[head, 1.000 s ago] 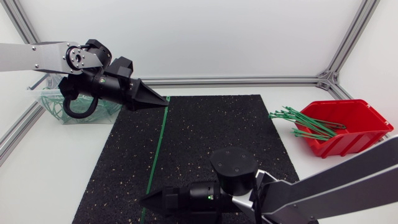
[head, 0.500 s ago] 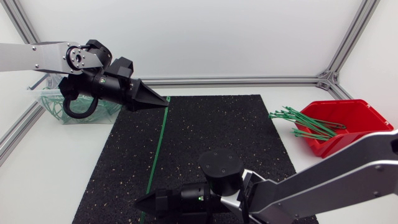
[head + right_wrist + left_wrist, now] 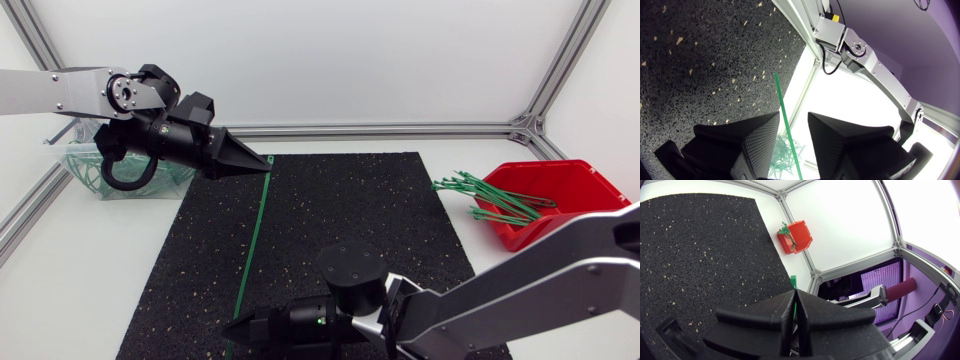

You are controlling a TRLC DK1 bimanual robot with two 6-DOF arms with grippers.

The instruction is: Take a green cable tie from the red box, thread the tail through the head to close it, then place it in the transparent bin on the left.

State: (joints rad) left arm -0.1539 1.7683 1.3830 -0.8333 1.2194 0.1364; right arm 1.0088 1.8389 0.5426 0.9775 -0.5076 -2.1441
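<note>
while the left gripper (image 3: 262,160) has kept its place over the far left corner of the black mat (image 3: 350,210), the right gripper (image 3: 232,326) has slid along the mat's near edge toward its left corner, so that its tips now sit at the near end of the green cable tie (image 3: 250,240). that tie runs straight down the left part of the mat, from far edge to near edge, with one end pinched in the left gripper, whose fingers are pressed together on it; only a short green stub shows past them in the left wrist view. the right gripper's fingers stand apart, and in the right wrist view the tie passes through the gap between them without being touched from both sides, so there is no hold yet. my reading is that the right arm is lining up to take the free end, which it needs before tail can meet head; threading has not begun. the red box (image 3: 565,235) stands off the mat's right edge and holds a bundle of loose green ties (image 3: 490,200), several poking out over its rim toward the mat. the transparent bin (image 3: 80,160) stands off the mat's far left corner, behind the left arm, with a tangle of finished ties (image 3: 90,178) in it; whether each is closed i cannot tell
</note>
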